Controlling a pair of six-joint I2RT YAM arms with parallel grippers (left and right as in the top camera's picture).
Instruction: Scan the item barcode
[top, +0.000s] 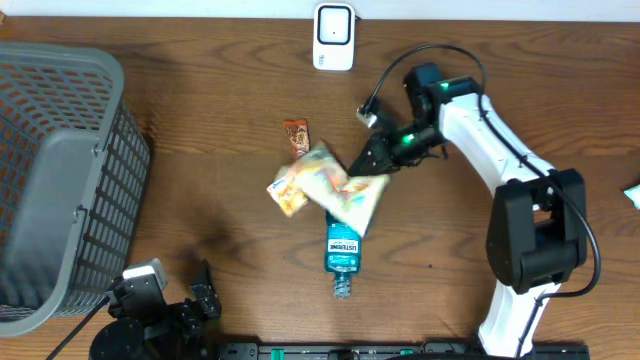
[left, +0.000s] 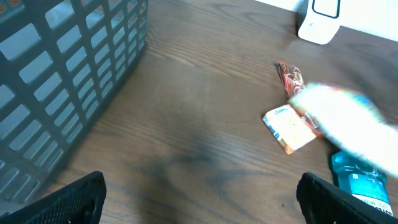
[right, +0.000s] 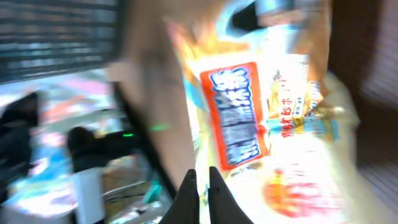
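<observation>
A pale yellow-and-orange snack bag (top: 340, 195) hangs tilted over the table's middle, blurred. My right gripper (top: 362, 166) is shut on its upper right edge. In the right wrist view the black fingers (right: 193, 196) pinch the thin edge of the snack bag (right: 267, 112), which shows a red-bordered blue label. The white barcode scanner (top: 333, 36) stands at the table's far edge. My left gripper (top: 170, 305) rests at the near left, open and holding nothing; its fingers (left: 74, 200) stand wide apart over bare wood.
A small orange packet (top: 288, 192), a brown snack bar (top: 296, 135) and a teal mouthwash bottle (top: 343, 252) lie under and around the bag. A grey slatted basket (top: 60, 180) fills the left side. The right gripper's cable runs along the right arm.
</observation>
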